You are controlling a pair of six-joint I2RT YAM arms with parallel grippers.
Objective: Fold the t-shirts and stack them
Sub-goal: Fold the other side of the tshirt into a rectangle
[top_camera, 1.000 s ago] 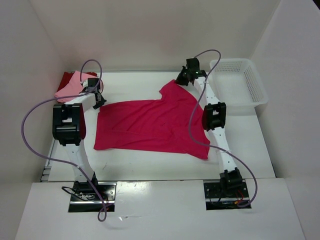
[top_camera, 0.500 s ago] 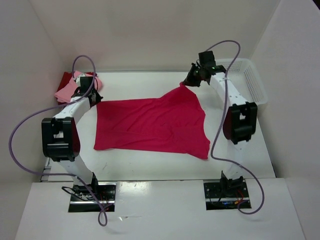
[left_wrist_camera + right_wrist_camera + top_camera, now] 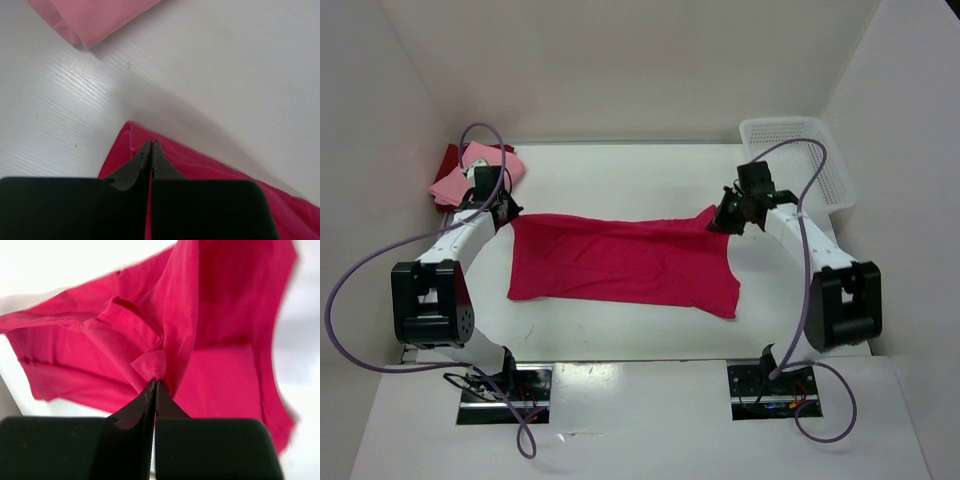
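The bright magenta-pink t-shirt (image 3: 620, 265) lies across the middle of the table as a wide, shallow band. My left gripper (image 3: 506, 209) is shut on its far left corner; in the left wrist view the cloth (image 3: 210, 170) runs between the closed fingertips (image 3: 151, 146). My right gripper (image 3: 718, 222) is shut on a bunched hem at the far right corner, and the fabric (image 3: 225, 340) hangs from the pinch (image 3: 155, 382), lifted off the table. The light pink t-shirt (image 3: 472, 170) lies on the dark red t-shirt (image 3: 448, 157) at the far left, and its edge (image 3: 95, 17) shows in the left wrist view.
A white mesh basket (image 3: 800, 165) stands at the far right corner against the wall. White walls close in the table on the left, back and right. Purple cables loop from both arms.
The right gripper has come toward the near side, pulling the magenta shirt's far edge with it. The raised right corner has risen higher and the shirt now looks shallower front to back.
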